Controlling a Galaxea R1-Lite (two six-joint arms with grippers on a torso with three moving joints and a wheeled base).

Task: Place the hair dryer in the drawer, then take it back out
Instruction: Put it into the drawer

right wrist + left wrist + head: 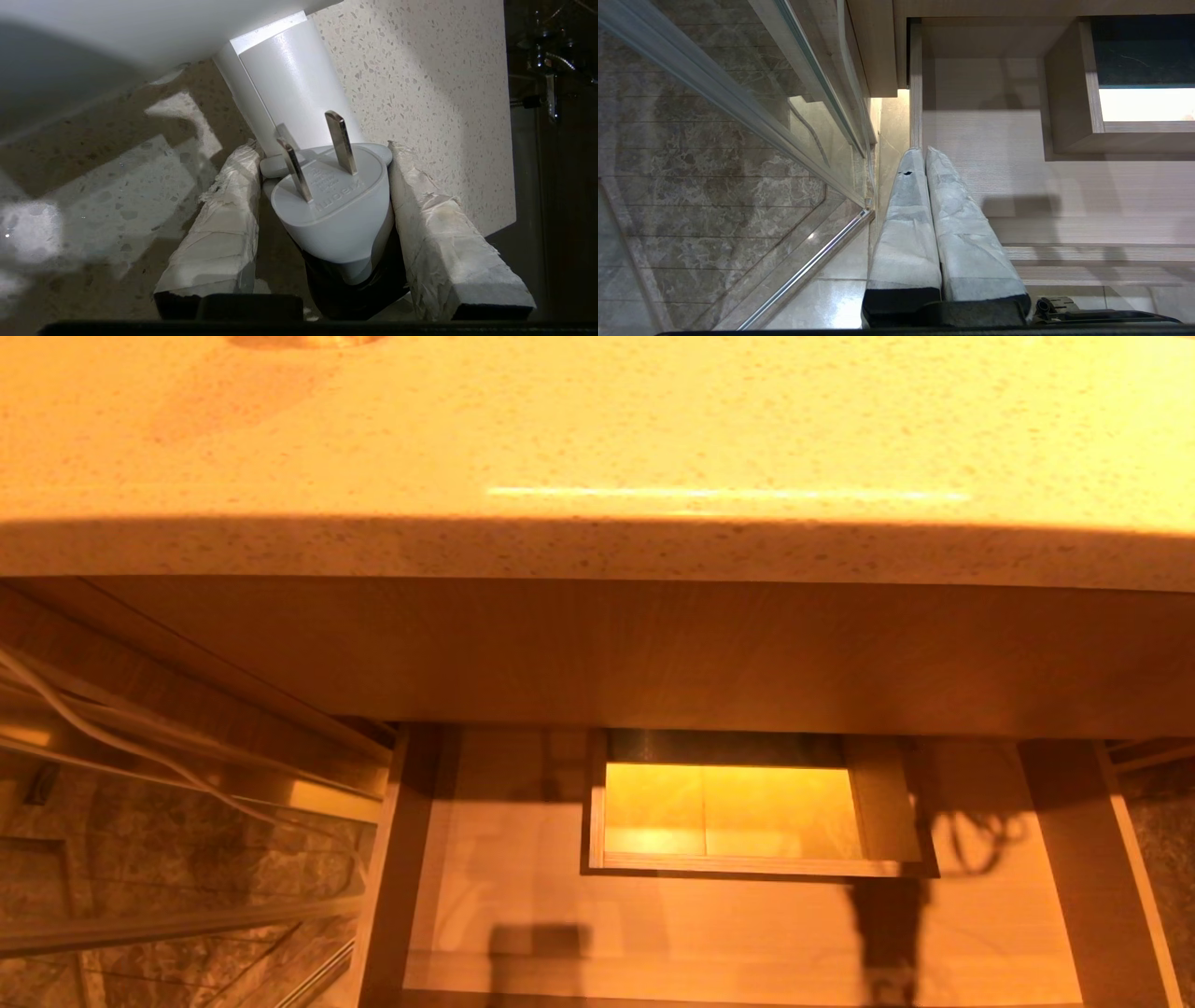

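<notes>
where right wrist view shows it, hair dryer [285, 88] sits between jaws of right gripper [322, 177], white handle and two-pin plug [331, 205] pinched by taped fingers [224, 224], held over speckled table [420, 93]. dryer not in head view. drawer [747, 933] pulled out below table edge, boxed cut-out [738, 812] in middle, shadows across its floor. left gripper [924, 156] parked by drawer's left side, jaws pressed together, above marble floor [714, 186] and glass panel [738, 107].
</notes>
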